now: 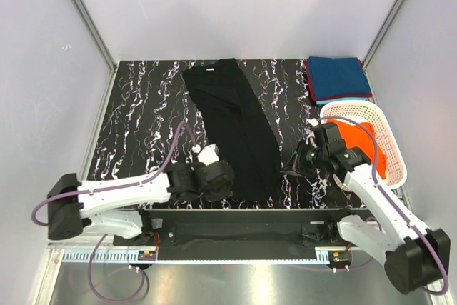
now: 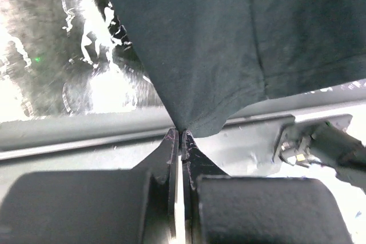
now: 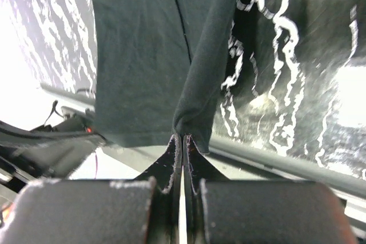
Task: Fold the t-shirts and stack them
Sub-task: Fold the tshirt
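A black t-shirt [image 1: 235,119], folded into a long strip, lies slanting from the table's back middle to the front edge. My left gripper [image 1: 232,178] is shut on its near left hem corner; the left wrist view shows the pinched fabric [image 2: 229,44] at the closed tips [image 2: 182,134]. My right gripper [image 1: 291,168] is shut on the near right edge; the right wrist view shows a bunched fold [image 3: 143,55] at its tips [image 3: 183,136]. A folded teal-blue t-shirt [image 1: 339,78] lies at the back right, with a dark red edge [image 1: 309,80] under it. An orange t-shirt [image 1: 373,149] lies in the basket.
A white lattice basket [image 1: 391,133] stands at the right edge, beside my right arm. The black marbled table [image 1: 143,119] is bare on the left. A metal rail [image 2: 86,127] runs along the front edge under both grippers. Grey walls close in three sides.
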### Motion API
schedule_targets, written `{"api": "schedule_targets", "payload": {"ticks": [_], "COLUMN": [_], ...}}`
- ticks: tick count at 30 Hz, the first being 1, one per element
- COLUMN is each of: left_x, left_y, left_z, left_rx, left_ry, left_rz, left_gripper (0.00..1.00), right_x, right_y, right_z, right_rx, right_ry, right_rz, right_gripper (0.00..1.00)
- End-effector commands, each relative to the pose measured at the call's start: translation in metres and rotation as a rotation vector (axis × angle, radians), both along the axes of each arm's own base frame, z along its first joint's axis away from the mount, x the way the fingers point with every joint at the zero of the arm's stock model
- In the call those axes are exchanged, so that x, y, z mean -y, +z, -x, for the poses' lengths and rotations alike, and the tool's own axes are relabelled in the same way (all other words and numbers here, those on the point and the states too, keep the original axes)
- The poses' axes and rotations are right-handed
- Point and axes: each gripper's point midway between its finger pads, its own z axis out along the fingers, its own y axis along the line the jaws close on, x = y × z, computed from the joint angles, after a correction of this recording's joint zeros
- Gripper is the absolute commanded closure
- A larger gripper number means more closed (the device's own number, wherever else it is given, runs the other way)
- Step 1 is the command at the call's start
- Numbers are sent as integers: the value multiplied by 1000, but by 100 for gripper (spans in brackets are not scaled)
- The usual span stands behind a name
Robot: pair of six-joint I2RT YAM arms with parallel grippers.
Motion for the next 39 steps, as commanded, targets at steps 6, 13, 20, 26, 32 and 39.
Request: {"api": "schedule_targets", "payload": {"ticks": [6, 13, 20, 26, 32, 39], "left_x": [-25, -47, -57, -24, -26, -25], "left_y": [-12, -24, -10, -10, -9, 18], "left_z": [39, 72, 80, 70, 35, -26], "left_rx": [-30, -76, -25, -34, -39, 26], "left_ry": [-97, -108, -117, -137, -54, -58], "left_rz": [-86, -141, -163, -61, 41, 66], "left_gripper": [100, 100, 100, 100, 100, 100], "right_x": [-7, -17, -18, -24, -24, -44], "right_y": [-23, -30, -29, -46, -17, -6], "right_z": [61, 93, 92, 74, 41, -18], "right_rx": [-100, -148, -117, -93, 55, 157], "right_ry": [54, 57, 51, 99, 78, 141], "right_rz": [10, 12, -3, 73, 129, 255], "right_gripper": [100, 100, 100, 100, 100, 100]}}
